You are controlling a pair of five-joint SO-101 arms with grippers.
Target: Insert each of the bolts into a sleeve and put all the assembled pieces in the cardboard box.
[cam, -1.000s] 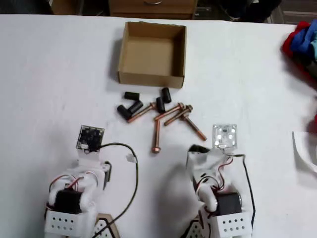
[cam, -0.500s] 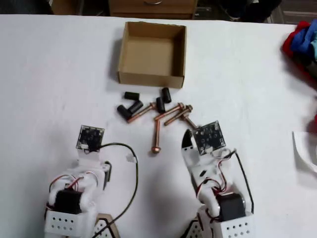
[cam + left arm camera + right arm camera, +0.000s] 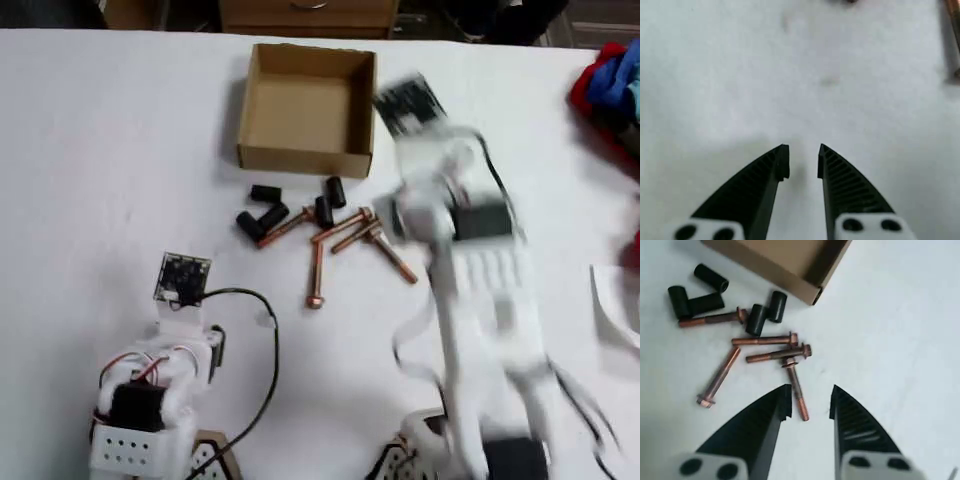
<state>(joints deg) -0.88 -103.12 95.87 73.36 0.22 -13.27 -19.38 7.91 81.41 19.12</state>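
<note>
The right gripper is held narrowly parted above the bolts. The left gripper is likewise narrowly parted over the table. In the high view, the sleeves are seen at ten o'clock of the bolts, the cardboard box at twelve.

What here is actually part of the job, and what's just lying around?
For the job: cardboard box, five copper bolts, five black sleeves, left end effector and right end effector, both open and empty.
Just lying about: coloured cloth at the table's edge, wooden furniture behind the table.
</note>
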